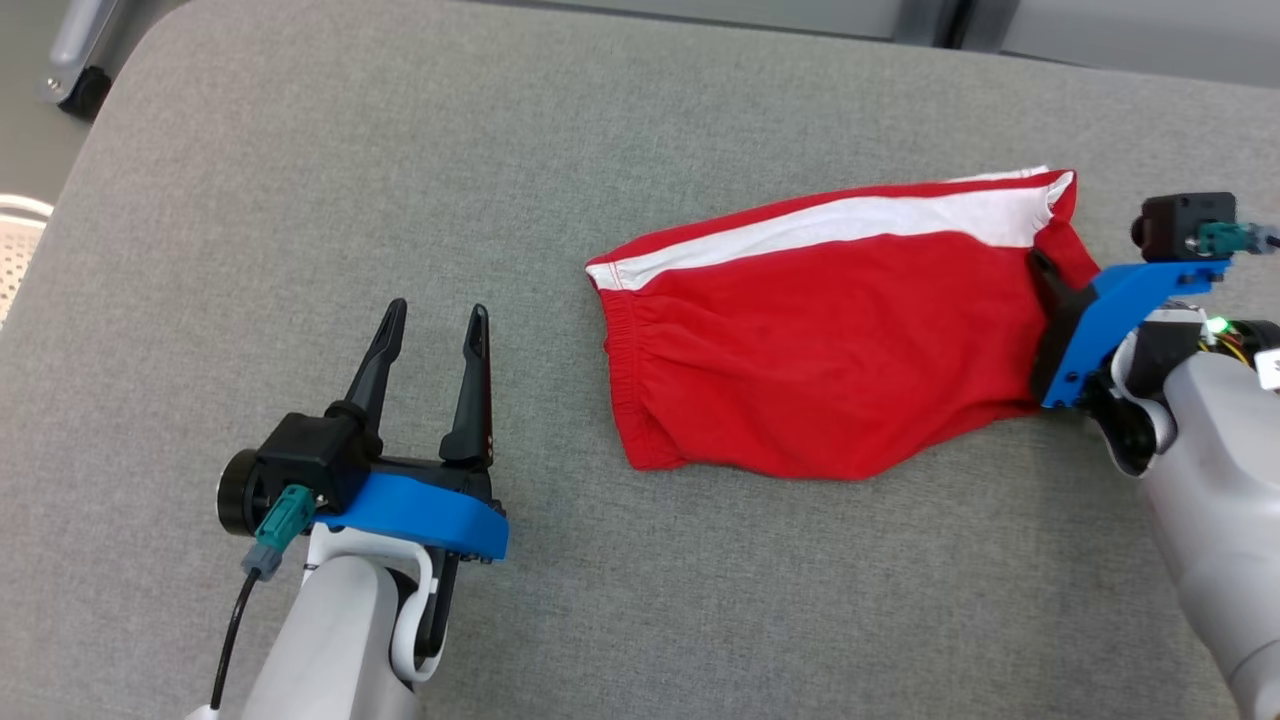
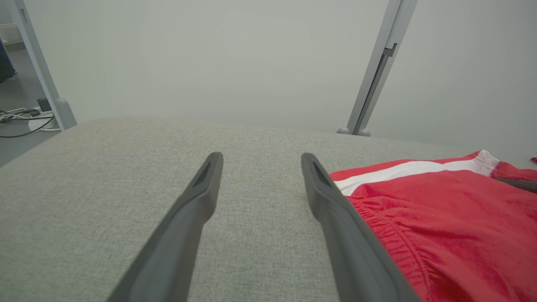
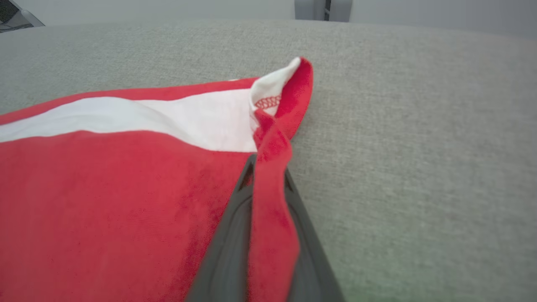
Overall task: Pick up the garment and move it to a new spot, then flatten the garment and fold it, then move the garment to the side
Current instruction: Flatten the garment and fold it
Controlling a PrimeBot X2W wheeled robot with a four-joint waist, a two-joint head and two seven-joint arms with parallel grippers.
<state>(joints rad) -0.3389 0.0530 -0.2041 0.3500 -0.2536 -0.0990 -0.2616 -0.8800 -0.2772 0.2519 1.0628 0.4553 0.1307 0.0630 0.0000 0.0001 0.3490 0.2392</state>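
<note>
Head view: garment (image 1: pixel 820 350), red shorts with a white side stripe, lies mostly flat on the grey desk (image 1: pixel 300 180). The elastic waistband is its left end. Right pincer (image 1: pixel 1042 268) sits at the garment's right edge, just below the white-stripe corner, with its fingers into the cloth. Left pincer (image 1: pixel 438 310) is left of the waistband, apart from it, spread wide and holding nothing.

Left wrist view: left pincer (image 2: pixel 262 158) has both fingers wide apart with bare desk (image 2: pixel 126 167) between them. Garment (image 2: pixel 440 209) is off to the right, waistband end nearest. Can't tell whether the right-hand finger touches it.

Right wrist view: right pincer (image 3: pixel 268 167) is pressed together on a ridge of red hem, which runs up between the two fingers. The rest of the garment (image 3: pixel 105 188) spreads left of the grip and is on the desk, not lifted.

Read: this is step one, the pickup. The grasp is made but the lift hasn't started.

Next: raise the right arm enough for the cloth to clear the desk, then carry it to the new spot. It's a one-edge grip, so expect the waistband end to hang and drag. The pinch is thin, so move slowly or it could slip. The left pincer is free to take the waistband for flattening.
</note>
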